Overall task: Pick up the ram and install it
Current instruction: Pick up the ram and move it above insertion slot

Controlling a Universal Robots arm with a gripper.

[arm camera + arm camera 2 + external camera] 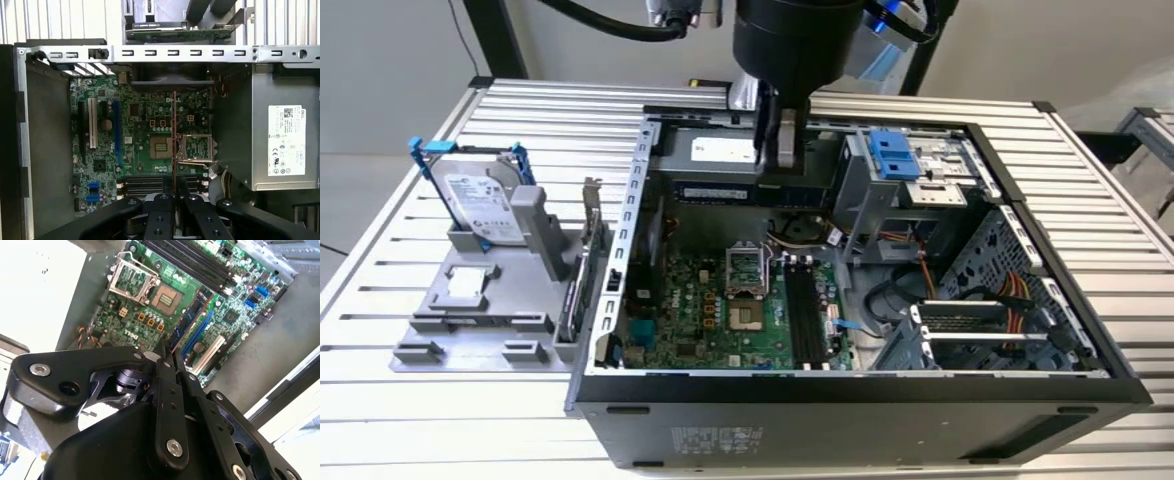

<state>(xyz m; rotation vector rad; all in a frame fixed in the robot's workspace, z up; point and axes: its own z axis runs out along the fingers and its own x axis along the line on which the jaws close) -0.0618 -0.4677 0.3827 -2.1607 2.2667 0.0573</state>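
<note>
Closed on what looks like the ram [174, 125], edge-on in the first wrist view, the claw [783, 172] hangs over the motherboard [707, 300], upper-centre in the exterior view.

Slotted alu counter [414, 420] w/ pale wall [387, 70] behind; black posts [495, 38] at its back edge. Light bright & even.

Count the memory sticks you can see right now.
1: the ram, clamped edge-on in the gripper above the motherboard. Others may be hidden.
</note>
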